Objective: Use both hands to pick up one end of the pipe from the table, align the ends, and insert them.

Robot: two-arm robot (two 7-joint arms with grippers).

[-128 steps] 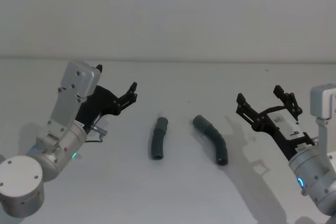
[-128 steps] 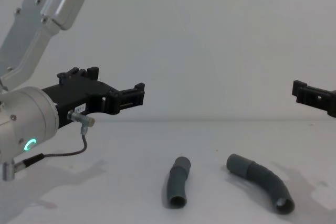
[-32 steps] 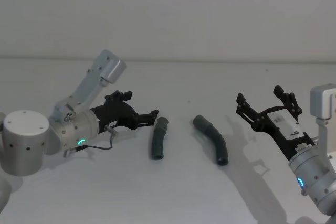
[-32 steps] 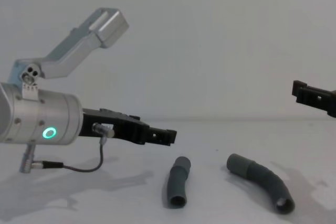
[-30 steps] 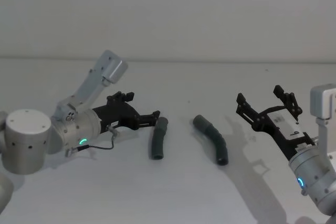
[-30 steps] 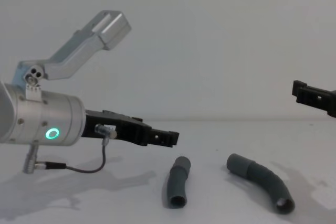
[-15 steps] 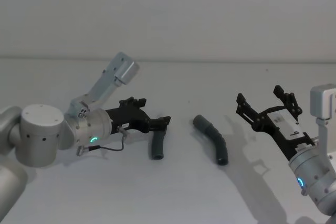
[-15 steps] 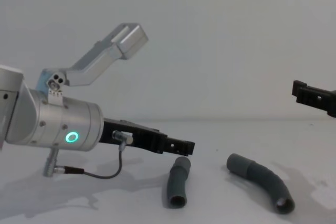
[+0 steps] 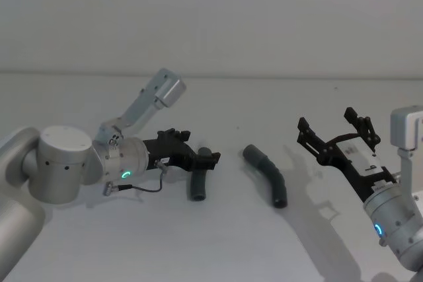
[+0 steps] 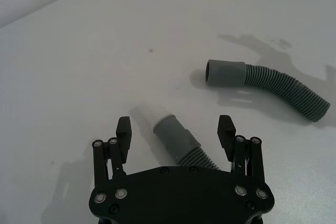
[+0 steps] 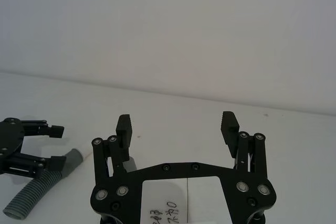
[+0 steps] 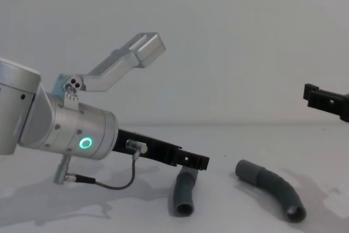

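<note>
Left pipe piece (image 9: 197, 183): flat on the worktop (image 9: 132, 249), lower centre of head view, long axis near-to-far. Its far cuff lies between the wide-spread fingers of the left claw (image 9: 210, 158), not touching them. Right pipe piece (image 9: 268, 175): just right of centre, nearer the right claw (image 9: 327, 120), which is also wide and well apart.

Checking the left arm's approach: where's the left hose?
Head view: the left hose lies on the table left of centre, far end inside the open left tool, the other hose on its right.
</note>
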